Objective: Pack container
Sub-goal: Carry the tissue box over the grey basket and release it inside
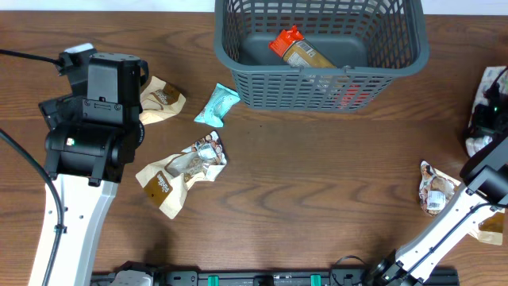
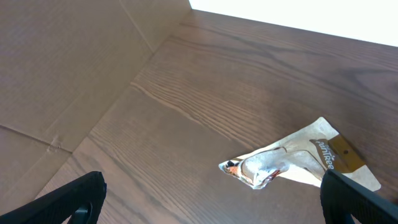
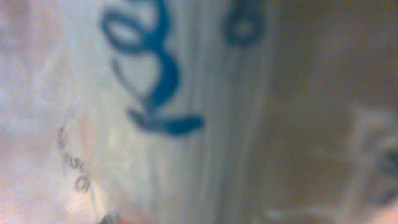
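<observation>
The container (image 1: 317, 89) sits at the far edge of the table (image 1: 317, 167), right of centre. Its plastic lattice looks stiff and light, best gripped by the rim. The left hand (image 2: 217, 205) hangs spread and empty near a soft packet (image 2: 292, 163); whether the right hand (image 1: 482, 127) is clenched I cannot tell.

Black joint housings (image 1: 94, 111), white links (image 1: 71, 218), black cables (image 1: 24, 54)
</observation>
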Motion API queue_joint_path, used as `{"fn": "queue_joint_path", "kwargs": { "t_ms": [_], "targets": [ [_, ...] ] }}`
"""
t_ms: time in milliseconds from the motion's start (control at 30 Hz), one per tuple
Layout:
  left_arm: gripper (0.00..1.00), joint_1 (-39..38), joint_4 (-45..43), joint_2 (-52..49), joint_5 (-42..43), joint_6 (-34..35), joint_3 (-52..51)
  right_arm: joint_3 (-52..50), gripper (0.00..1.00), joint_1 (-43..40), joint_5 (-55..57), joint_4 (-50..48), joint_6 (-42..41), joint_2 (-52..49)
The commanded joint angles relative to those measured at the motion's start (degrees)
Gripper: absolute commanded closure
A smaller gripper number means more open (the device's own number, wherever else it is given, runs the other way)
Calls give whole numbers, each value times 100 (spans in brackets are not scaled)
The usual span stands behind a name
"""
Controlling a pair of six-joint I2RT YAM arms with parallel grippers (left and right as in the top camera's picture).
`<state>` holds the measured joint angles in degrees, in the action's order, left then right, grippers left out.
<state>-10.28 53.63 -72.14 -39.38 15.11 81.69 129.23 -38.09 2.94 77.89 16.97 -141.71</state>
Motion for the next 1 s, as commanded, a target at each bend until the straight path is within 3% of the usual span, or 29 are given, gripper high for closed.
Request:
{"fn": "queue_joint_path", "kwargs": {
  "t_ms": [0, 233, 367, 533, 700, 967],
  "targets": [
    [1, 24, 11, 28, -7, -26, -9, 986, 98, 243, -509, 175, -332, 496],
    [1, 24, 9, 28, -4, -2, -9, 2730, 99, 734, -1473, 671, -520, 1563],
    [1, 24, 9, 28, -4, -2, -9, 3174, 98, 1342, -1773, 667, -667, 2376],
    [2, 24, 9, 28, -4, -2, -9, 3202, 98, 2579, -1821, 330, -914, 3108],
    [1, 24, 11, 28, -4, -4, -9, 3130, 98, 3781, -730, 267, -1185, 3097],
    [1, 24, 11, 28, -4, -4, -9, 2621, 98, 4579, -328, 234, -1040, 2522]
  ]
}}
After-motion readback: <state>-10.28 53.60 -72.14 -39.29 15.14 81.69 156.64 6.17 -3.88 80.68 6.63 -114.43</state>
